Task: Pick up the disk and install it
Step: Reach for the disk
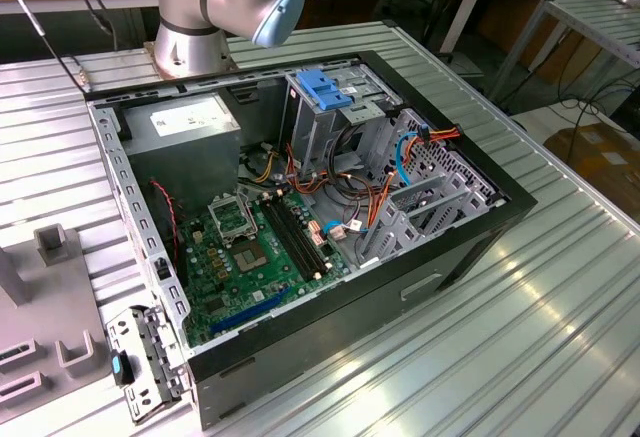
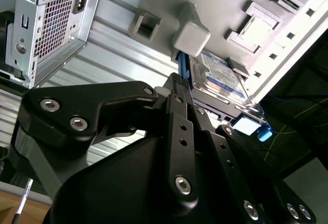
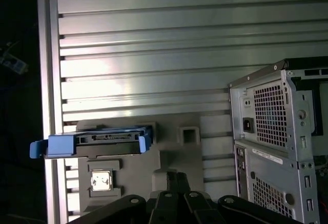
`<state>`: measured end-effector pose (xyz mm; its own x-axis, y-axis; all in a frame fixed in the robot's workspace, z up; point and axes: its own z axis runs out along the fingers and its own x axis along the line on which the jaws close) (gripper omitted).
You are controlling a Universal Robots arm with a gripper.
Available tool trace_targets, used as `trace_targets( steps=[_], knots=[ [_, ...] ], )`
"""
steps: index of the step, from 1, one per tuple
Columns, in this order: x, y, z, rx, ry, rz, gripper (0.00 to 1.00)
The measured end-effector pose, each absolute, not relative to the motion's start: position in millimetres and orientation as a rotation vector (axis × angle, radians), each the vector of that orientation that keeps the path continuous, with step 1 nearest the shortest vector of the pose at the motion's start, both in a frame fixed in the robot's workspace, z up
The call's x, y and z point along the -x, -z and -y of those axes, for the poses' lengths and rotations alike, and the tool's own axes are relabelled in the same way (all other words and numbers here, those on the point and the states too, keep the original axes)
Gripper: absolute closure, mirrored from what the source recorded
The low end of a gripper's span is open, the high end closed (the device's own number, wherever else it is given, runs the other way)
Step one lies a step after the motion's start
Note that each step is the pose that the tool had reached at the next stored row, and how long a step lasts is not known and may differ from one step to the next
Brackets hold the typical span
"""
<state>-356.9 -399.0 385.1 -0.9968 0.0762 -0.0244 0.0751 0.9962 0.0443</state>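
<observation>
**Disk parked in its holder, gripper hanging close by**

The disk (image 3: 92,141) is sitting in the grey fixture plate (image 3: 215,131) with blue rails wrapping its edges. It's showing its thin connector end in the first wrist view and its label side in the second wrist view. The gripper (image 3: 174,178) is hovering near one end of the disk, close to a stubby grey post (image 2: 190,32) on the plate. The jaws are standing shut, and they're not holding the disk. In the exterior view the open PC case (image 1: 430,277) is lying on the ribbed aluminium table (image 1: 540,357). The plate is sitting at roughly 8 o'clock from the case and the arm's base (image 1: 190,17) is rising at about 11 o'clock. Inside, the metal drive cage (image 1: 320,132), with a blue latch (image 1: 325,87) on top, is sitting around 1 o'clock from the motherboard (image 1: 250,247).
</observation>
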Motion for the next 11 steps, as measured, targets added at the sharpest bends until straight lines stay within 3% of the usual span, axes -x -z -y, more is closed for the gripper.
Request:
trace_targets(
  steps=[11],
  knots=[
    [371,-384,399,-0.118,-0.068,-3.113,0.89]
  ],
)
